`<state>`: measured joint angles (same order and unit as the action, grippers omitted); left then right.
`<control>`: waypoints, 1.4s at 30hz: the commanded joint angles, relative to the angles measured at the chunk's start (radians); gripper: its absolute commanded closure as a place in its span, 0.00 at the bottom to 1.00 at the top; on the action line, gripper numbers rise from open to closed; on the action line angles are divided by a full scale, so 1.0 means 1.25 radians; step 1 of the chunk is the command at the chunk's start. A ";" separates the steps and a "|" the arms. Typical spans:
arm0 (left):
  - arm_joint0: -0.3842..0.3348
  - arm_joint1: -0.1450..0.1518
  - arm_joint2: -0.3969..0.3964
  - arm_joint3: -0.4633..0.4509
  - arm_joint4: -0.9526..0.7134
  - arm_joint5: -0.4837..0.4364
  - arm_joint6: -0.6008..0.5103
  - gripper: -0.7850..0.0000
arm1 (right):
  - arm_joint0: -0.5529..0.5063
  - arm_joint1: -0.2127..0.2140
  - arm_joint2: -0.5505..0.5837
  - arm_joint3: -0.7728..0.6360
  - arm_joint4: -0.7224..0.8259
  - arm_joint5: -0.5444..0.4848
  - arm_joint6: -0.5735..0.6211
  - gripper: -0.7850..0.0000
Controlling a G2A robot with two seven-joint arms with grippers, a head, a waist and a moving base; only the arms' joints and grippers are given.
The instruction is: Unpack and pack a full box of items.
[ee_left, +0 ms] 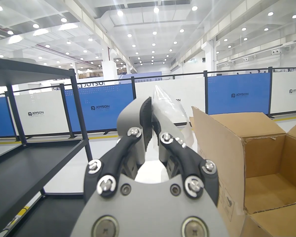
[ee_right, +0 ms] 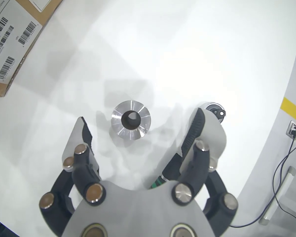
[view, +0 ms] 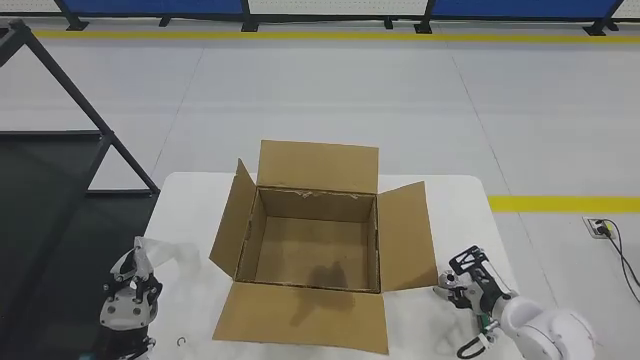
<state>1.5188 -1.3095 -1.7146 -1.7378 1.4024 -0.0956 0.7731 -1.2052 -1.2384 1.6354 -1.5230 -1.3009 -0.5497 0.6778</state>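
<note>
Metal first, at the table's near right corner: a silvery machined cone with a dark central bore (ee_right: 130, 120) stands on the white table (ee_right: 187, 38). The right gripper (ee_right: 140, 117) hangs over it, jaws spread wide and touching nothing. We judge the part dense, rigid and slick. Its taper would likely squeeze out of the pads, so a hold below the taper looks safer. A smaller round metal piece (ee_right: 215, 109) lies just beside it, partly hidden behind one finger.

At the near left corner the left gripper (ee_left: 150, 115) is pinched tight on a crumpled clear plastic bag (ee_left: 166, 104). We take the bag to be light, limp and slippery; held by one edge, it may flop and catch on a flap.

Farther in, at the table's middle, the brown cardboard box (view: 318, 165) sits with its flaps folded out.

From the top view we get the box's bare floor and both arms' places. The right wrist view adds the cone's bore and the labels on a flap. The left wrist view adds the bag in the pads and a black metal shelf rack (ee_left: 39, 154) beyond the table's left edge.
</note>
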 commanded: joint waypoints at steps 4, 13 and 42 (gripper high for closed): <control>-0.008 0.000 0.005 0.008 0.003 0.002 -0.002 1.00 | 0.001 0.004 -0.011 0.005 0.005 0.003 0.002 1.00; -0.013 0.001 0.002 0.018 -0.001 0.005 -0.003 1.00 | -0.007 0.012 0.016 -0.025 0.077 0.014 -0.046 1.00; -0.002 0.003 -0.025 0.025 -0.039 -0.005 0.021 1.00 | -0.005 0.000 -0.153 -0.517 0.178 0.369 -0.066 1.00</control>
<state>1.5137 -1.3054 -1.7431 -1.7069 1.3561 -0.1004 0.7983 -1.2104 -1.2381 1.4340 -2.1694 -1.0828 -0.0868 0.5956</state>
